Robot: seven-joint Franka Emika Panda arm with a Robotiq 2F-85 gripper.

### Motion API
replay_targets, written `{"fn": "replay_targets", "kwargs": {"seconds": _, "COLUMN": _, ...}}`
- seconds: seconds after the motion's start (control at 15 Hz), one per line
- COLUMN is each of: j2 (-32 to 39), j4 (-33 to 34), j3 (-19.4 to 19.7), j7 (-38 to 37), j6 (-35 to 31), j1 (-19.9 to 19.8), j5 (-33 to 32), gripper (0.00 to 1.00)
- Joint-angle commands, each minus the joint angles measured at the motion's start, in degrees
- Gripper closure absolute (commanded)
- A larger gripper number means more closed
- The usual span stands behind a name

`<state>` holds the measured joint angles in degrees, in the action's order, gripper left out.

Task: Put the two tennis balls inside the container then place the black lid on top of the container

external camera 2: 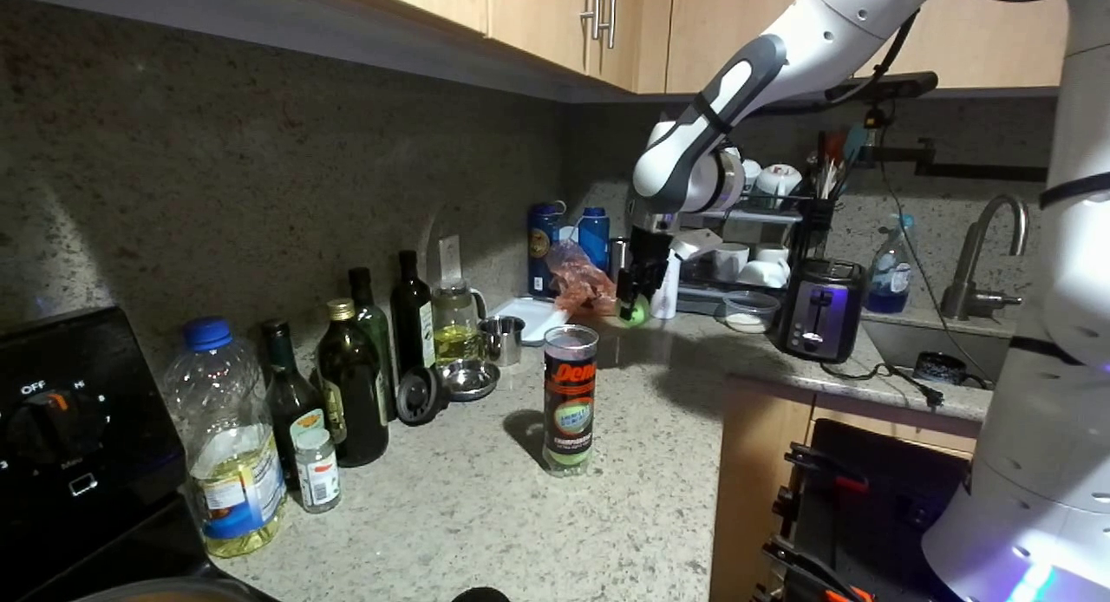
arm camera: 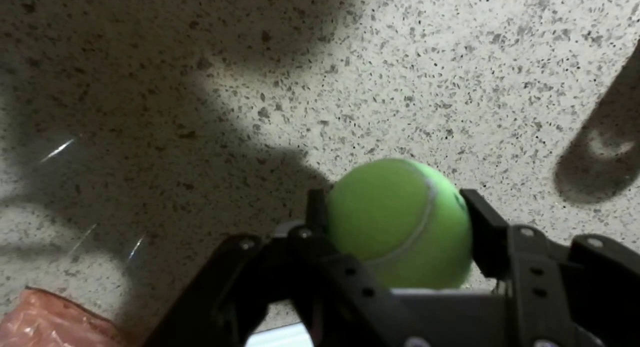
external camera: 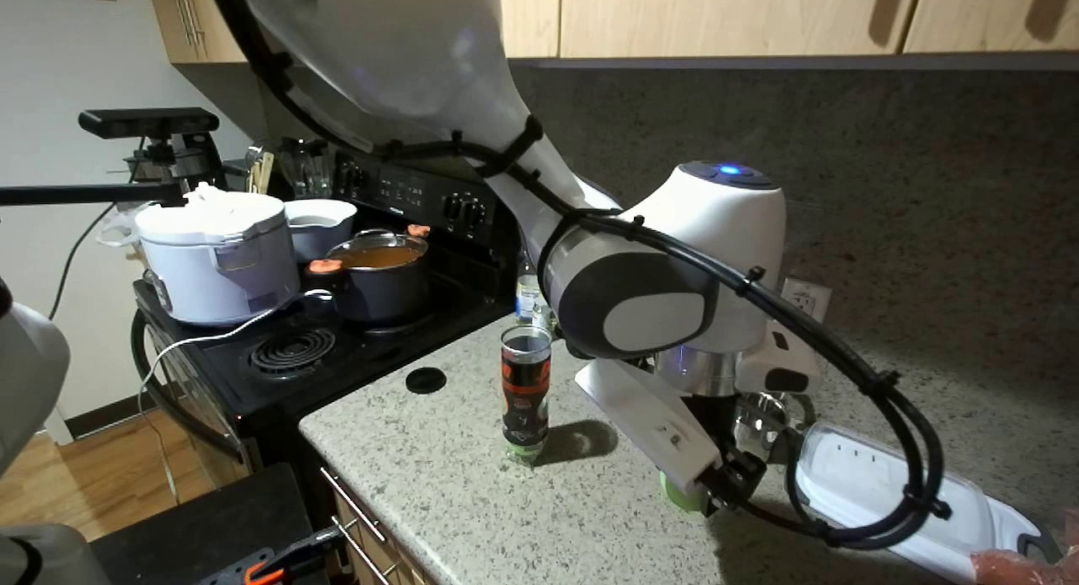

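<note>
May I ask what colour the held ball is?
Green; the ball shows best in the wrist view.

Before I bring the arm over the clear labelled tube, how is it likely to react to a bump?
The tube would probably tip if knocked near its top, being tall, narrow and upright. It might also slide, as the countertop around it looks smooth. What looks like a ball at its bottom may steady it slightly.

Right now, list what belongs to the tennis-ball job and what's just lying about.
For the job: tennis ball, held by the gripper; container, upright; what looks like the second ball, inside at its base; black lid, on the counter.

Lying about: toaster; orange-handled pot; reddish plastic bag; steel bowl.
</note>
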<state>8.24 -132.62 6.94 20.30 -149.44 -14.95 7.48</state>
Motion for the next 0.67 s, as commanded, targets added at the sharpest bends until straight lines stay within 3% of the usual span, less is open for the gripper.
{"fn": "replay_targets", "kwargs": {"seconds": 0.0, "j2": -0.05, "j4": 0.00, "j3": 0.51, "j7": -0.06, "j6": 0.07, "j1": 0.54, "j5": 0.02, "gripper": 0.33}}
{"fn": "replay_targets", "kwargs": {"seconds": 0.07, "j2": -0.05, "j4": -0.01, "j3": 0.51, "j7": -0.06, "j6": 0.03, "j1": 0.54, "j5": 0.02, "gripper": 0.33}}
{"fn": "replay_targets", "kwargs": {"seconds": 0.13, "j2": -0.36, "j4": -0.15, "j3": 0.59, "j7": -0.60, "j6": 0.08, "j1": 0.75, "j5": -0.64, "gripper": 0.58}}
{"fn": "replay_targets", "kwargs": {"seconds": 0.6, "j2": -4.34, "j4": -2.35, "j3": 0.69, "j7": -5.34, "j6": 3.08, "j1": 3.84, "j5": -9.94, "gripper": 0.58}}
